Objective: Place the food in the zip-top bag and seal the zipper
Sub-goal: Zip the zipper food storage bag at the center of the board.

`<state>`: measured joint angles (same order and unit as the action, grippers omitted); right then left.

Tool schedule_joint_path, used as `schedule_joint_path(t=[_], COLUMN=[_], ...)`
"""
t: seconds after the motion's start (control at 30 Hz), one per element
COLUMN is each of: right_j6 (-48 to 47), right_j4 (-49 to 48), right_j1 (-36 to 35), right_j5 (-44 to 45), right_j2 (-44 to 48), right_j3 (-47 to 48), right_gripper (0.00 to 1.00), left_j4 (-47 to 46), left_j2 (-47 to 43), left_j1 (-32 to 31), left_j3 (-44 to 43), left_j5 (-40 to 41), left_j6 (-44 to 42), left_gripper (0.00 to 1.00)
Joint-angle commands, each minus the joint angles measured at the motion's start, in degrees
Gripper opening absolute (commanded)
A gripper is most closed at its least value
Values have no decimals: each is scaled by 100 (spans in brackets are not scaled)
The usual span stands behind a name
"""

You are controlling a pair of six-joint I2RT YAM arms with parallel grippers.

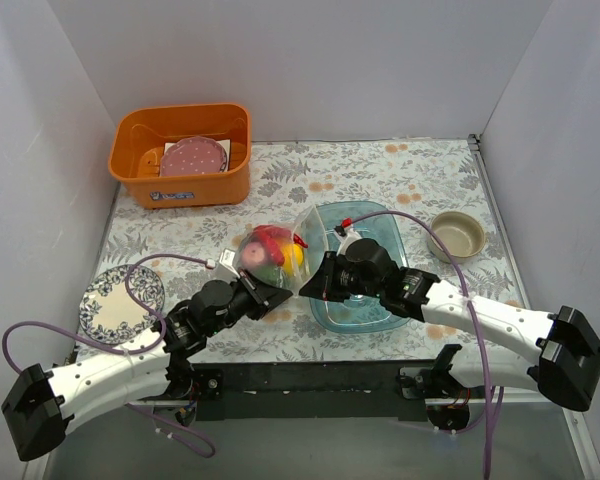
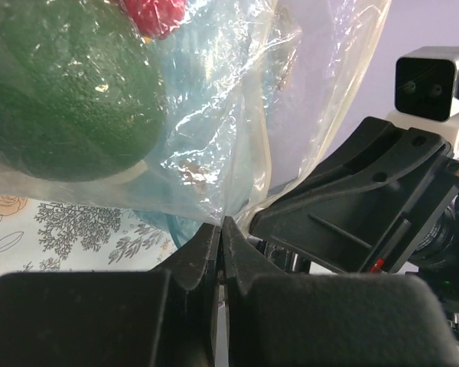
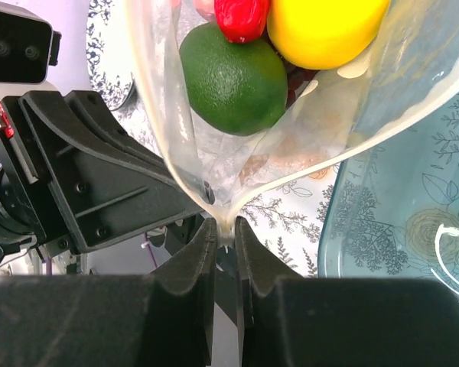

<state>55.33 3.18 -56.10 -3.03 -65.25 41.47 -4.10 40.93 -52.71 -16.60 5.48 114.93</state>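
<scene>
The clear zip-top bag [image 1: 270, 255] hangs between my two grippers at the middle of the table, its mouth toward them. Inside it I see a green round fruit [image 3: 231, 79], a yellow lemon [image 3: 325, 29] and a red piece [image 3: 241, 17]; the green fruit also shows in the left wrist view [image 2: 61, 92]. My left gripper [image 1: 277, 291] is shut on the bag's mouth edge [image 2: 223, 215]. My right gripper [image 1: 315, 281] is shut on the zipper strip [image 3: 228, 222], where both sides of the mouth meet. The two grippers are almost touching.
A translucent blue oval tray [image 1: 365, 300] lies under my right arm. An orange bin [image 1: 180, 160] with a pink dotted plate [image 1: 192, 157] stands at the back left. A patterned plate [image 1: 120, 300] is at the left, a tan bowl [image 1: 457, 235] at the right.
</scene>
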Motion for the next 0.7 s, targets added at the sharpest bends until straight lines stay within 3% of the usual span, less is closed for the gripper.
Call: schedule_joint_path(t=[0.0, 0.67], right_j6=[-163, -312], right_j4=[-186, -441], right_j1=[134, 301], right_j5=[276, 574], right_j2=[-57, -84], right_j3=[273, 265], right_gripper=[1, 1], left_j4=[269, 234], left_j2=[3, 135], left_j1=[-20, -20], left_j3=[131, 385], left_j5=[-301, -855], left_j6=[1611, 1427], left_gripper=[0, 0])
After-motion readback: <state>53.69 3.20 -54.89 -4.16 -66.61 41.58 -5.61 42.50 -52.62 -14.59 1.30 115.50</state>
